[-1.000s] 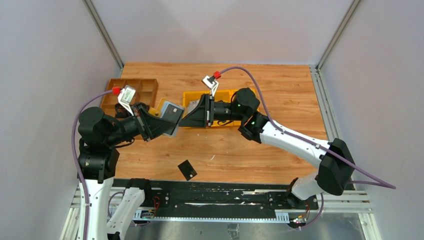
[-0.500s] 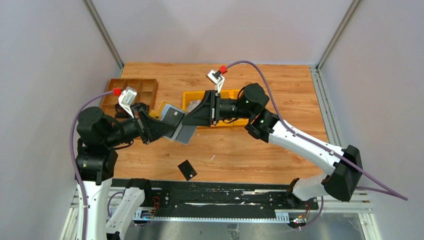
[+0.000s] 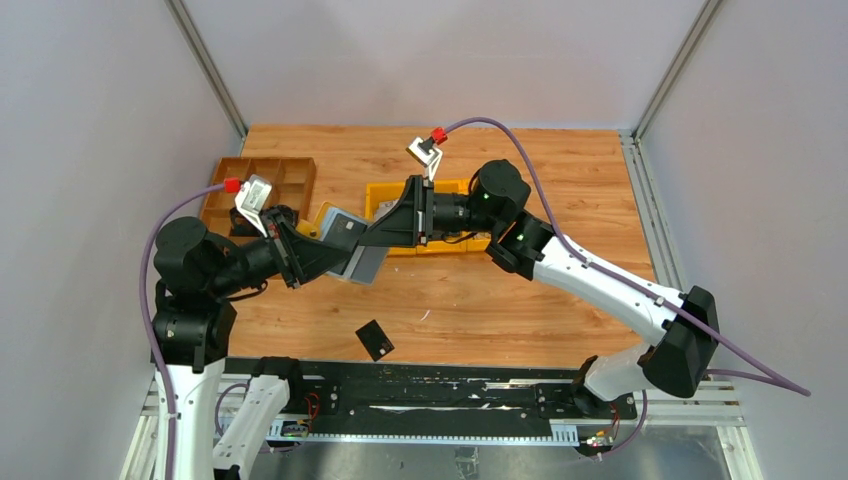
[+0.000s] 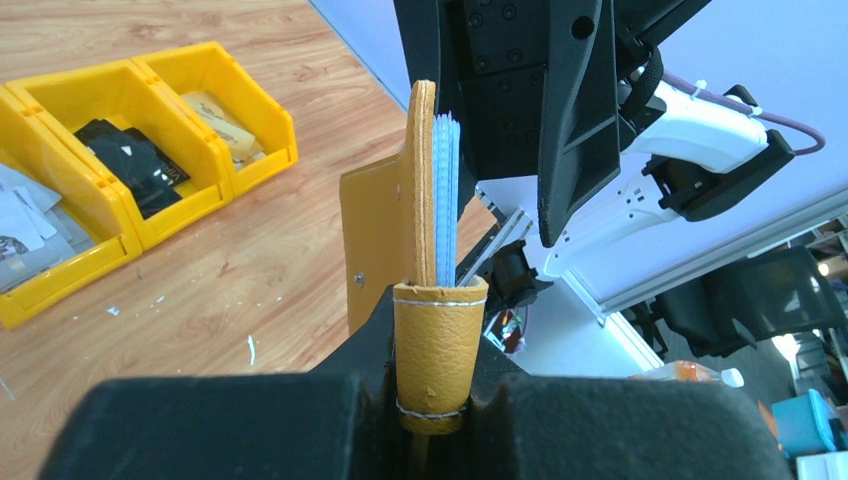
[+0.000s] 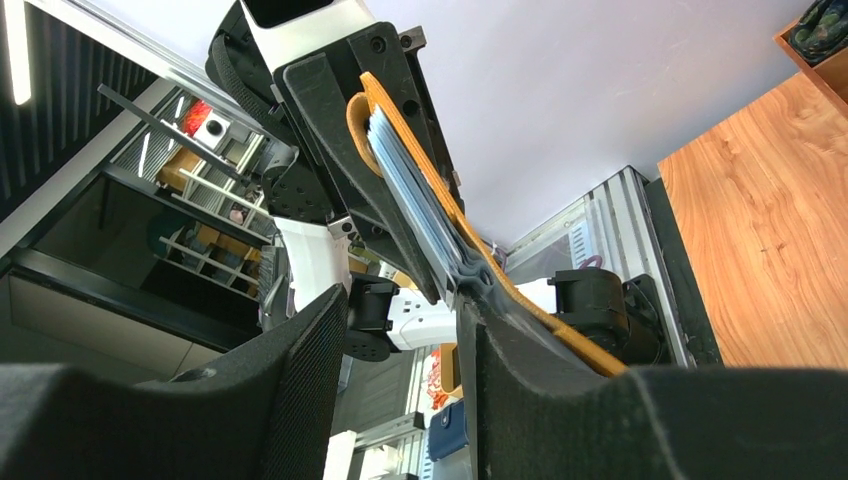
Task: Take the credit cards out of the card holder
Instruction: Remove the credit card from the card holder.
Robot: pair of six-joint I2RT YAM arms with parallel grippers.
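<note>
My left gripper (image 3: pixel 335 255) is shut on the mustard-yellow card holder (image 4: pixel 435 360) and holds it above the table, edge-on in the left wrist view. The holder is open. Several thin bluish-grey plastic card sleeves stand in it. In the right wrist view the sleeves (image 5: pixel 420 210) lie against the yellow holder (image 5: pixel 395 125). My right gripper (image 3: pixel 374 236) is open at the holder's free end. Its right finger (image 5: pixel 520 350) touches the sleeves' end and its left finger stands apart. One black card (image 3: pixel 374 340) lies on the table near the front edge.
Yellow bins (image 3: pixel 455 190) with small items stand behind the grippers and also show in the left wrist view (image 4: pixel 130 110). A brown compartment tray (image 3: pixel 260 185) is at the back left. A black rail (image 3: pixel 430 385) runs along the front edge.
A grey sleeve in the holder has swung open and down. My right gripper drew back to the right a little, then came left again to the holder's end. The left arm has barely moved.
</note>
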